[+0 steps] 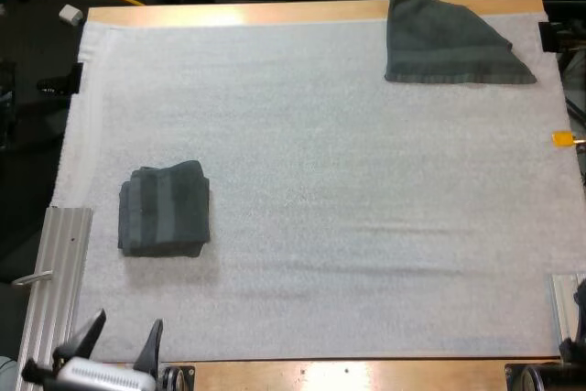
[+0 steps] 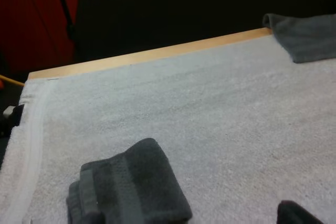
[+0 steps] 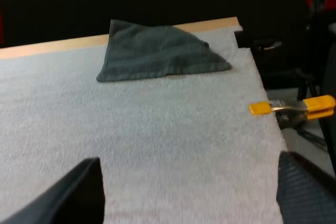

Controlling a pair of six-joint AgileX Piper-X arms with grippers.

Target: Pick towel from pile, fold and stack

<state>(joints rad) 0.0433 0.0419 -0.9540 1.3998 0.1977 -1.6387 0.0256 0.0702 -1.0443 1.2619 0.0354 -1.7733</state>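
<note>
One white terry-cloth mat [image 1: 320,180], finely pebbled and rectangular, covers nearly all of the wooden table [image 1: 275,12], whose pale edge shows along the far side. Two towels lie on it, well apart. The larger is a flat dark grey-green terry towel [image 1: 449,38], spread in a rough triangle with a woven band along its near edge; it sits far ahead of the right gripper [image 3: 187,158] and off to that gripper's left, its top reaching over the table's far edge. The smaller is a folded dark grey-green towel [image 1: 165,210], a thick, soft-cornered square of several layers with ribbed bands showing on top; it lies just ahead of the left gripper [image 1: 126,320], well below its fingertips. Two grippers hang high at the near edge of the mat. The left one points forward with its two black fingers spread apart, holding nothing. The right one likewise has its fingers wide apart over bare mat, clear of both towels.
</note>
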